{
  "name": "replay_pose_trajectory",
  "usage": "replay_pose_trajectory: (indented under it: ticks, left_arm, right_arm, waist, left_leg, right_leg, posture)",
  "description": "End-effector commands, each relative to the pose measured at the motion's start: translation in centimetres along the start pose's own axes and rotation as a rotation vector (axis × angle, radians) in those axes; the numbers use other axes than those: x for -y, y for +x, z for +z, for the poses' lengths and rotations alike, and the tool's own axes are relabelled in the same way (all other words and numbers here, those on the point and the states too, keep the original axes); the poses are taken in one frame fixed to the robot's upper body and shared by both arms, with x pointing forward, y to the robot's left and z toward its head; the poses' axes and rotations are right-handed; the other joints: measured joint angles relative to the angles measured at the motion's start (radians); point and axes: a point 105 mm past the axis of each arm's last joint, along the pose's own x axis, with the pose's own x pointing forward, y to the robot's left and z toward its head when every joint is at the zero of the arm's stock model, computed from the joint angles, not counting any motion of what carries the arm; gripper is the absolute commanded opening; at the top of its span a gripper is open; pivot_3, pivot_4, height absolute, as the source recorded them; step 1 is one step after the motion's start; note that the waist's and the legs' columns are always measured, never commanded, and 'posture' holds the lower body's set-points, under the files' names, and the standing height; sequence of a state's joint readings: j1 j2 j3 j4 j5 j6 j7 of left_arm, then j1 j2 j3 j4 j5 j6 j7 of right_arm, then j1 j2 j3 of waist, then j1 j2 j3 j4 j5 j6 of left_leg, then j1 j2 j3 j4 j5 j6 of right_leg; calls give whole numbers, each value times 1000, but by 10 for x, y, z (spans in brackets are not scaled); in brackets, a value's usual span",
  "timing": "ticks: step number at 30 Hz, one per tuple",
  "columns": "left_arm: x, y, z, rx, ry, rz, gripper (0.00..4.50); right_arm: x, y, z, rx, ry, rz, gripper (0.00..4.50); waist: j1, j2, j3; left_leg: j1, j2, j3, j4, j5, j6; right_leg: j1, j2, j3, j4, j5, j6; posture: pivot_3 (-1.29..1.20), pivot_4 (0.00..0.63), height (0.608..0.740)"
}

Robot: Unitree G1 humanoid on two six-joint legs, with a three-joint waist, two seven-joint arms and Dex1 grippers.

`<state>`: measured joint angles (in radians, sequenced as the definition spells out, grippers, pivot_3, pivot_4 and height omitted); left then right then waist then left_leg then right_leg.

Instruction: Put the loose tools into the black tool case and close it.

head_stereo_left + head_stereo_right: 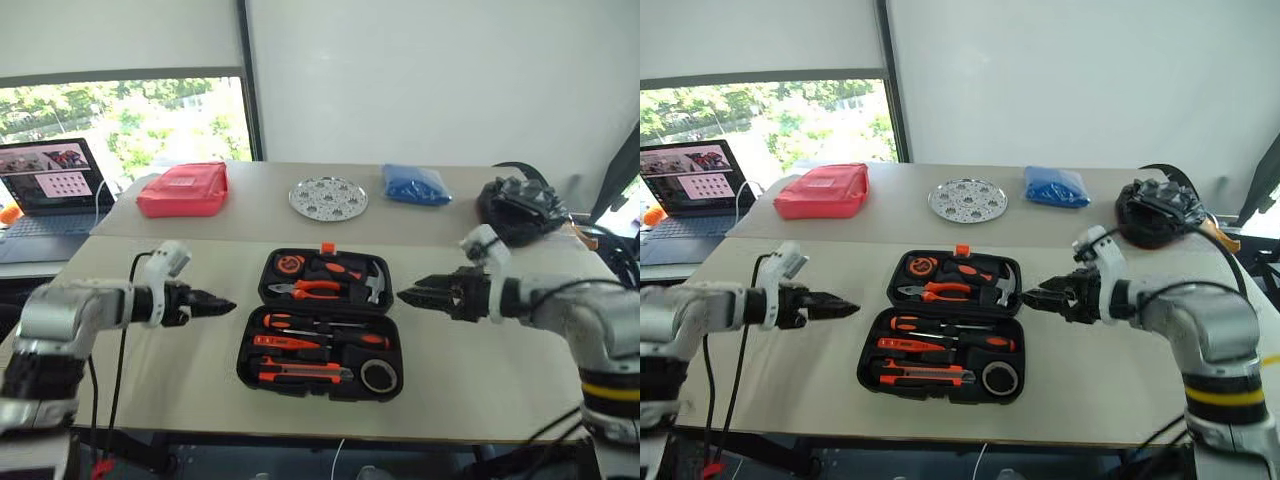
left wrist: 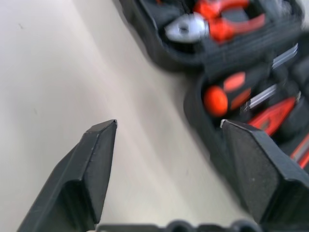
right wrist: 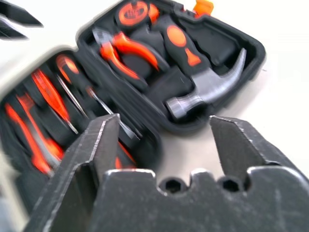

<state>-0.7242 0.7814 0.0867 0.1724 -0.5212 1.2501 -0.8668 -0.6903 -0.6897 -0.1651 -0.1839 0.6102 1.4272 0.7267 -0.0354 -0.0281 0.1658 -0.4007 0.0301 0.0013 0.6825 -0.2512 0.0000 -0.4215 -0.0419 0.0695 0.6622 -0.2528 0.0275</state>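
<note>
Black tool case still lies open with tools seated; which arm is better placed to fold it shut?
Right, slightly: the right gripper hovers open beside the black moulded plastic tool case's far half; the left gripper sits farther off.

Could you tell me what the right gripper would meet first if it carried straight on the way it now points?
Most likely the open black tool case: the right gripper, empty, points inward and slightly down toward its hinge edge, near the hammer. Depth is unclear, so it might pass just above.

Beige table (image 1: 180,340) bearing open tool case (image 1: 322,372)
</note>
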Motion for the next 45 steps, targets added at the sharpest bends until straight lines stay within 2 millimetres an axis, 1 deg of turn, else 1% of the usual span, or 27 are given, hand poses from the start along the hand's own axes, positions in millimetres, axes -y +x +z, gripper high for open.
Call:
replay_pose_trajectory:
  ticks: [1,4,7,12,19,20,22,23,24,25,26,27,28,29,31,34,36,39,42,45]
  left_arm:
    - [1,15,13,-20,-61,28,3564]
    - [4,31,16,-41,-52,38,3564]
    - [1,44,22,-24,-52,65,3564]
    - [-3,55,20,-33,-52,101,3564]
    - [-4,60,10,-69,-48,108,3564]
    - [-4,62,9,-71,-50,111,3045]
    - [-3,63,8,-74,-46,112,2567]
    - [-3,63,8,-74,-46,113,2072]
    - [-3,63,8,-75,-46,112,1690]
    - [-3,63,7,-76,-46,112,1500]
    - [-3,63,7,-76,-47,113,959]
    - [-3,62,7,-77,-47,113,556]
    - [-4,62,6,-76,-49,112,192]
    - [-4,61,6,-74,-53,112,0]
    - [-4,60,7,-63,-60,109,0]
    - [-5,57,6,-46,-69,106,0]
    - [-6,54,3,-43,-75,98,0]
    - [-3,50,5,16,-71,62,0]
    - [4,44,14,179,9,-10,0]
    - [9,34,18,333,119,-70,0]
  right_arm:
    - [21,8,-5,-122,161,-149,3448]
    - [34,18,-1,-136,192,-227,3448]
    - [39,27,-1,-160,197,-256,3448]
    - [43,38,1,-171,201,-277,3448]
    - [45,51,-4,-216,174,-293,3448]
    - [46,52,-5,-220,170,-300,3448]
    - [47,53,-5,-223,162,-309,2934]
    - [48,53,-6,-228,160,-311,2660]
    - [48,54,-6,-231,159,-310,2296]
    - [48,54,-6,-234,158,-308,2110]
    - [48,54,-6,-235,156,-308,1649]
    - [48,55,-6,-232,156,-304,1264]
    - [47,55,-5,-230,158,-299,937]
    - [47,55,-5,-229,158,-297,562]
    - [46,56,-4,-215,163,-289,68]
    - [44,56,-2,-181,168,-263,68]
    - [37,58,7,-96,130,-201,68]
    - [25,55,20,48,-8,-94,68]
    - [22,46,21,159,-148,-61,68]
    - [19,36,19,261,-303,-55,68]
  waist:
    - [-1,0,0]
    - [-2,0,0]
    - [-3,0,0]
    - [-7,0,0]
    - [-7,0,0]
    - [-7,0,0]
    - [-7,0,0]
    - [-7,0,0]
    - [-7,0,0]
    - [-7,0,0]
    - [-6,0,0]
    - [-6,0,0]
    - [-5,1,0]
    - [-5,1,0]
    - [-6,1,0]
    - [-7,1,0]
    - [-7,1,0]
    - [-12,0,-1]
    - [-12,1,0]
    - [-8,1,0]
  left_leg:
    - [-2,0,0,0,0,0]
    - [-6,0,0,-1,0,0]
    - [-8,0,1,-2,0,0]
    - [-15,-1,1,-2,1,-3]
    - [-16,-1,1,-2,2,-4]
    - [-15,-1,1,-2,2,-4]
    - [-15,-1,1,-2,2,-4]
    - [-15,-1,1,-2,2,-4]
    - [-15,-1,1,-2,3,-4]
    - [-15,-1,1,-2,3,-5]
    - [-14,-1,1,-2,3,-5]
    - [-14,-1,0,-2,4,-7]
    - [-14,-1,0,-1,4,-7]
    - [-14,-2,0,-1,5,-8]
    - [-13,-2,0,-1,5,-8]
    - [-13,-1,0,-1,6,-8]
    - [-13,-1,0,-1,6,-8]
    - [-13,-1,0,-2,6,-8]
    - [-13,-1,0,-2,6,-8]
    - [-14,-1,0,-3,6,-9]
  right_leg:
    - [-1,0,0,0,0,0]
    - [-5,-1,0,0,0,0]
    - [-7,-2,0,2,0,0]
    - [-15,-2,1,3,1,0]
    - [-16,-3,1,3,1,0]
    - [-16,-3,1,3,1,0]
    - [-16,-3,1,3,1,0]
    - [-16,-3,1,3,1,0]
    - [-16,-3,1,3,1,0]
    - [-16,-3,1,3,1,0]
    - [-16,-3,1,3,1,-1]
    - [-15,-3,1,3,1,-1]
    - [-15,-3,1,3,1,-1]
    - [-15,-3,1,3,1,-1]
    - [-15,-3,1,3,2,-1]
    - [-15,-3,1,3,2,-1]
    - [-15,-3,1,4,3,-1]
    - [-15,-2,1,3,3,-1]
    - [-15,-2,1,3,3,-1]
    - [-16,-2,1,3,3,-1]
  posture:
    - [0,150,740]
    - [0,150,740]
    - [0,150,740]
    - [0,150,740]
    - [0,150,740]
    - [0,150,740]
    - [0,150,740]
    - [0,150,740]
    - [0,150,740]
    - [0,150,740]
    - [0,150,740]
    - [0,150,740]
    - [0,150,740]
    - [0,150,740]
    - [0,150,740]
    - [0,150,740]
    - [0,150,740]
    - [0,150,740]
    - [0,150,740]
    - [0,150,740]
